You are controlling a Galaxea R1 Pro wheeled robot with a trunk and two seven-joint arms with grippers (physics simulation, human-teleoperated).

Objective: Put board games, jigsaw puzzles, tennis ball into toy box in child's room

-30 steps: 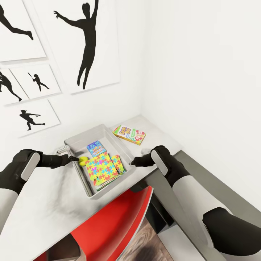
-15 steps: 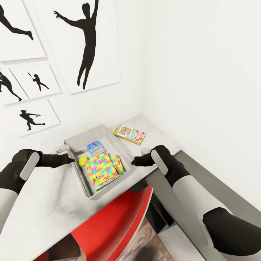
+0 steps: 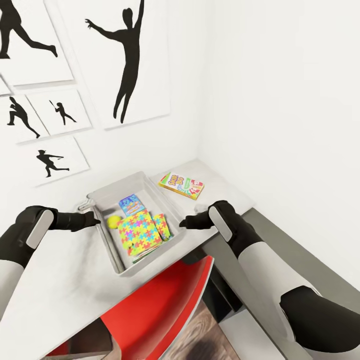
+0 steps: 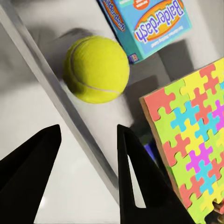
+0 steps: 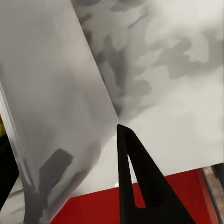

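the grey toy box [image 3: 98, 196] sits on the white tabletop [image 3: 60, 280] at the centre of the head view, with a red chair [image 3: 160, 305] tucked below its near edge. inside the box lie the tennis ball [image 3: 114, 221], a blue balderdash board game [image 3: 131, 204] and a bright jigsaw puzzle [image 3: 140, 231] resting over other boxes. a third board game [image 3: 181, 185], orange and green, lies flat on the tabletop just right of the box, toward the corner of the walls

the left gripper [image 3: 94, 218] hangs at the box's left wall, its jaws open and holding nothing; in the left wrist view the tennis ball [image 4: 96, 69] sits beyond the two dark fingers [image 4: 135, 177], inside the box wall, apart from them, with the balderdash box [image 4: 149, 25] at the upper right and the jigsaw puzzle [image 4: 196, 140] at the right edge

the right gripper [image 3: 184, 222] sits at the box's right wall, well apart from the orange game. its wrist view shows one dark finger [image 5: 135, 182] against the tabletop beside the box's outer wall [image 5: 51, 93]; the jaws look spread and grip nothing

black silhouette posters [image 3: 127, 55] hang on the wall at upper left
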